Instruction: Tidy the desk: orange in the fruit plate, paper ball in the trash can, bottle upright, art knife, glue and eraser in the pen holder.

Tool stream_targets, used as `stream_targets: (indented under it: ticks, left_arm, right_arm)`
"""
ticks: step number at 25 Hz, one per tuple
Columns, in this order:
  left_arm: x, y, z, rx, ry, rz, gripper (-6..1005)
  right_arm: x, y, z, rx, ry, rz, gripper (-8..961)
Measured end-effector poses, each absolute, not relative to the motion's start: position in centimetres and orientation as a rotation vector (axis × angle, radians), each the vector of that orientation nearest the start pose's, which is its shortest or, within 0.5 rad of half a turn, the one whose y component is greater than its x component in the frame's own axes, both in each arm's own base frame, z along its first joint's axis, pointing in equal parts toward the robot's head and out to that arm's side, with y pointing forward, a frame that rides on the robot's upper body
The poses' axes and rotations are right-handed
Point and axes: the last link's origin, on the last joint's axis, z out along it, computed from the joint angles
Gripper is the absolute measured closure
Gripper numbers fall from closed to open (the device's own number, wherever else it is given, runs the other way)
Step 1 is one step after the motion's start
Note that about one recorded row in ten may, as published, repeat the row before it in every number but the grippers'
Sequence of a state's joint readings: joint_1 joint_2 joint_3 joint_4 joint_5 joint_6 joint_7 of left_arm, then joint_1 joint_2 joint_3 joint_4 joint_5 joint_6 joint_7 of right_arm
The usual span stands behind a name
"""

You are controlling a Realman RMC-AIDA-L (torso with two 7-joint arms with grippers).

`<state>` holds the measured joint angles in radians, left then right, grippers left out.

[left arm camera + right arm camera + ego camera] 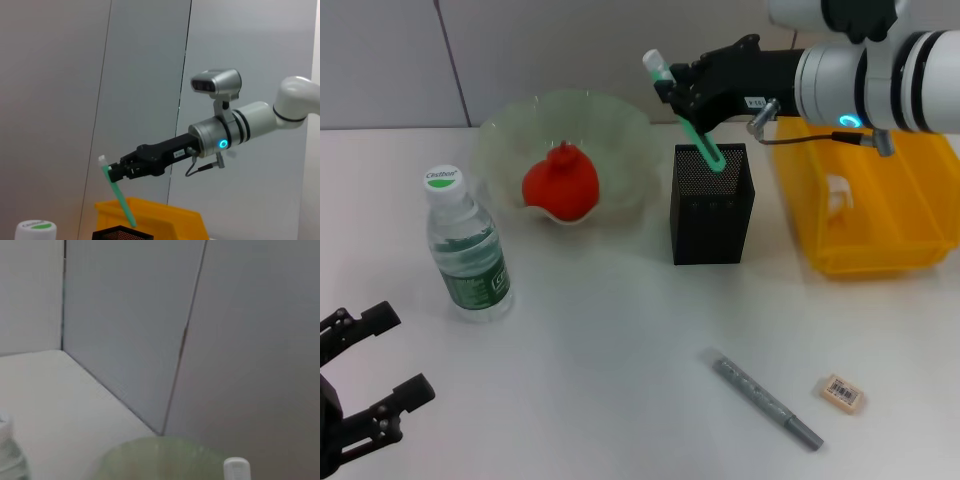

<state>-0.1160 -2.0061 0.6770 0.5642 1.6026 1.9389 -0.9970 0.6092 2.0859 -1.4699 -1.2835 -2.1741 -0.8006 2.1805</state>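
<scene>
Nearest the robot, the left gripper [375,375] sits idle at the table's near left corner with its black fingers spread apart and nothing between them; further along the white table [620,330], to the right, a grey pen-like art knife [766,399] lies flat at a slant, and just beside its near end rests the small tan eraser [842,392], apart from it; on the left the water bottle [466,246] stands upright with its cap on; beyond that, in the middle, the black mesh pen holder [711,205] stands upright, with the yellow bin [865,215] to its right; the translucent green fruit plate [565,150] lies behind and left of the holder, a red-orange fruit [561,184] resting in it; farthest, the right gripper [672,85] reaches in from the right above the holder, closed on the upper part of the green glue stick [697,138], which is tilted, its lower end just above the holder's mouth, its white cap uppermost.
</scene>
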Motion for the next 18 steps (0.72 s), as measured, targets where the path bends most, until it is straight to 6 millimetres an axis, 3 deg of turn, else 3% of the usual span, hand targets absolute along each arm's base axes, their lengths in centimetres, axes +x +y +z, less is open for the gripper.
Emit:
stream_targets:
  ticks: [18]
  left_arm:
    - [-32.4, 19.7, 5.3, -2.398, -0.416, -1.138, 151]
  right_arm:
    - [13.9, 42.4, -3.1, -2.373, 0.477, 0.298, 754]
